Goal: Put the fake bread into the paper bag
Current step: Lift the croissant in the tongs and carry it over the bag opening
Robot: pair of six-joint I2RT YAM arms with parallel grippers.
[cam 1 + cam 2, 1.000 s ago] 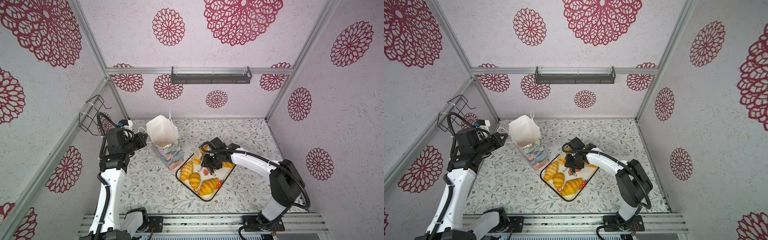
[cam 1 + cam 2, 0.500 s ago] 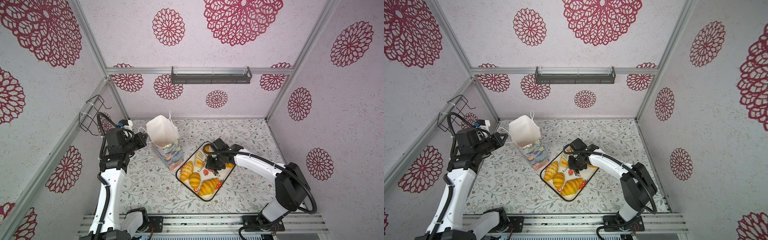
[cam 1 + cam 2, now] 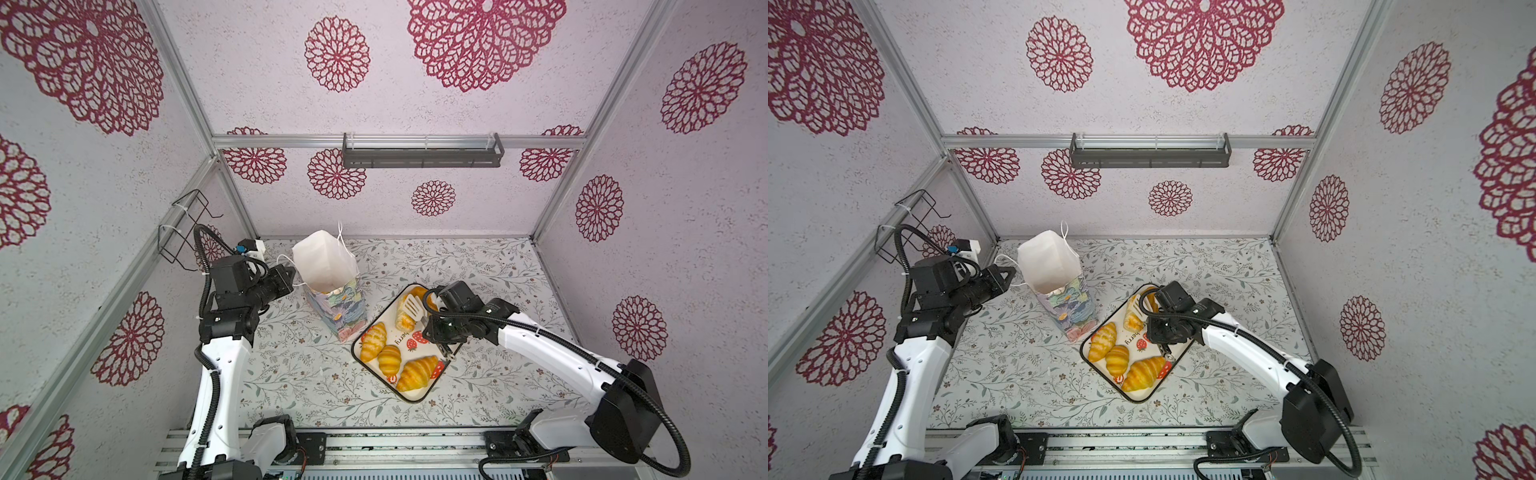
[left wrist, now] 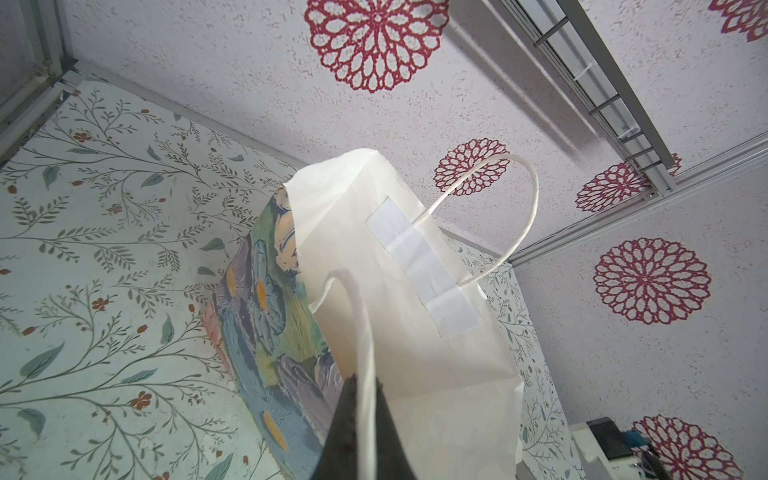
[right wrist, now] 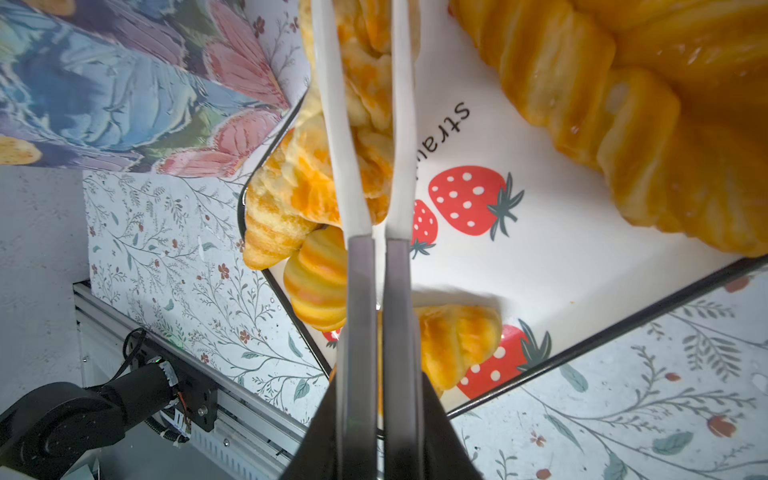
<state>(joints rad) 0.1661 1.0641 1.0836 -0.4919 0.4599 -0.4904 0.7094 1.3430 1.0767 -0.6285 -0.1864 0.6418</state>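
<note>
Pale-walled enclosure w/ red flower medallions. The worktop has a leaf-and-blossom print.

In both top views the paper bag stands left of centre, tilted. Its white inside faces up and the painted-flower outside shows below. The left gripper meets it from the left of frame. In the left wrist view its black fingers are pinched together on the near cord handle; the far handle arcs free.

Just beside the bag's base, at frame centre, lies a strawberry-print tray. Three toy croissants sit in its lower-left half.

The right gripper is over the tray's right side. Its fingers are squeezed tight on the grey handles of white tongs. The tong arms close on either side of a flaky toy pastry near the tray's upper corner. Can't tell if it's lifted off the tray.

A larger ridged orange pastry fills the upper right of the right wrist view.
</note>
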